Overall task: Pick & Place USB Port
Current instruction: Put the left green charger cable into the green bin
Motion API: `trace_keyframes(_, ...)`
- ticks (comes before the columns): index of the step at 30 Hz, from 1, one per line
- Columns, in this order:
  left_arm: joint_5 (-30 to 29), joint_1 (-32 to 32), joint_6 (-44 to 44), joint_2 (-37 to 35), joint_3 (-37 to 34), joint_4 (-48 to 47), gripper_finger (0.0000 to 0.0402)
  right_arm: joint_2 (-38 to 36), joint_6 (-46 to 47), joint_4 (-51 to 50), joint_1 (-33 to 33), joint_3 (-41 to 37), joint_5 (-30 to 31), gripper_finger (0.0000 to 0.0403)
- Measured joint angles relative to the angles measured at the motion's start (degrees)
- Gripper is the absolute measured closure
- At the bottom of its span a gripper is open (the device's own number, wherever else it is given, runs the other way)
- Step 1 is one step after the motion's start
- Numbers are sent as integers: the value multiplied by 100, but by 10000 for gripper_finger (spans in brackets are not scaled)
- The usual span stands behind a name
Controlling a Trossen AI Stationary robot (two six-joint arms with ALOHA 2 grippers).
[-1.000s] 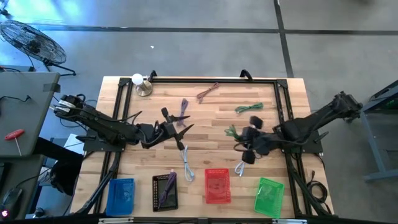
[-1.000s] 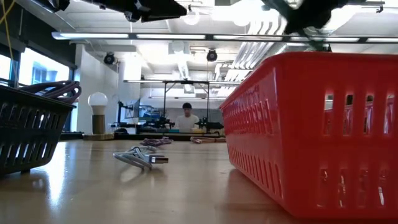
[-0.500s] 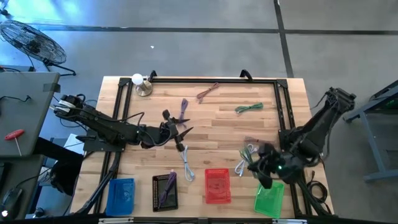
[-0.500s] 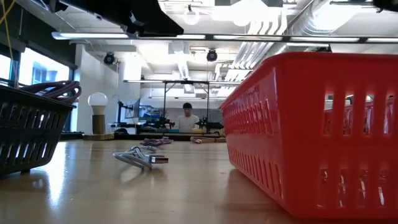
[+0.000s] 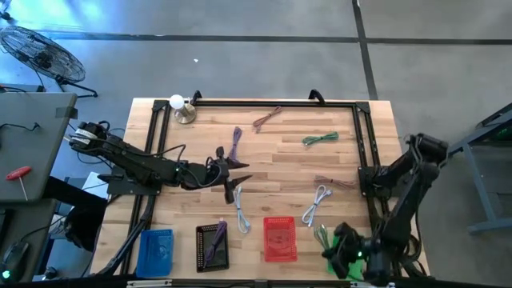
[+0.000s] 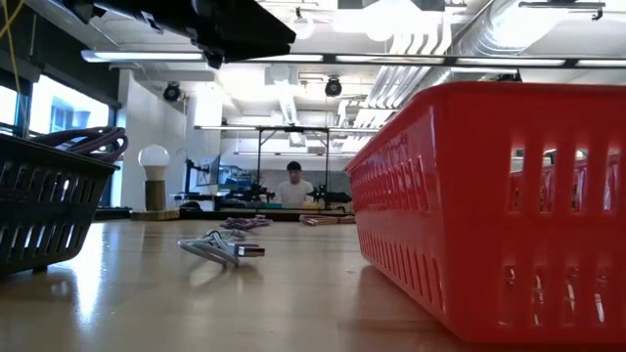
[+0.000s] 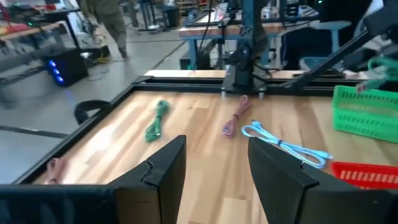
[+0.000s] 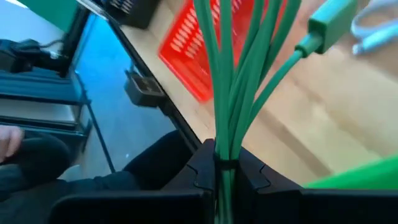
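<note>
A grey workshop floor surrounds the wooden table (image 5: 264, 172). From above, four baskets line the lower edge: blue (image 5: 155, 250), black (image 5: 212, 246), red (image 5: 279, 238), green (image 5: 347, 258). No writing is readable. The right gripper (image 5: 340, 246), lower right, is clamped on a green USB cable (image 8: 239, 81) over the green basket. The left gripper (image 5: 230, 170), centre-left, stands apart, empty.

In the low view, the red basket fills the right.
</note>
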Motion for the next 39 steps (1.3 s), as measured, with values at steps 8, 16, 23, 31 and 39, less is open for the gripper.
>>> trace_keyframes(8,494,0,-190,2,0,2,234,776,767,-1959,93,1570,-736,393)
trace_keyframes(16,757,0,-205,2,0,0,234,1665,1822,-4027,5,3052,-2001,393)
trace_keyframes(23,770,0,-210,2,0,-24,234,2129,1817,-4400,-233,3287,-2663,393)
trace_keyframes(31,947,0,-339,4,0,-207,234,2283,1814,-4666,-237,2872,-3127,393)
trace_keyframes(39,930,0,-361,4,0,-216,234,2285,1790,-4782,-265,2824,-3240,392)
